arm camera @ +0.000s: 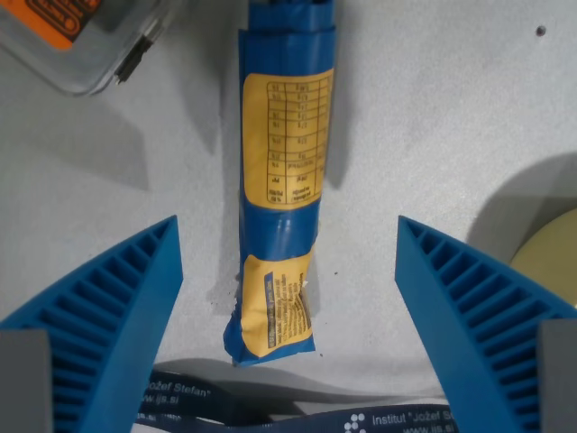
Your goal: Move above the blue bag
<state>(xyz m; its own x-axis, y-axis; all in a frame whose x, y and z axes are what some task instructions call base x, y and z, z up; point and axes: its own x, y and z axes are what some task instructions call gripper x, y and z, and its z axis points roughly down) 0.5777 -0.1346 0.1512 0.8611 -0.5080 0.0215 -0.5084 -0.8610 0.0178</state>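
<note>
Blue bag (284, 180) lay lengthwise on the table (451, 117) between my spread, empty gripper (288, 271) fingers (nothing held) — I judged it best to hold centred over its middle, jaws clear.

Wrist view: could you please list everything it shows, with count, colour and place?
bag: one, blue with yellow labels, lying lengthwise down the middle, between the two fingers.
clear box: one, transparent with an orange label, top of the wrist view's left, partly cut off.
round object: one, pale yellow, at the edge on the wrist view's right, mostly out of frame; cannot tell what it is.
printed strap: one, dark blue with white lettering, along the bottom edge.
table: one, light grey, under everything.
end effector: one, blue ribbed fingers, open, one on each side of the bag.
</note>
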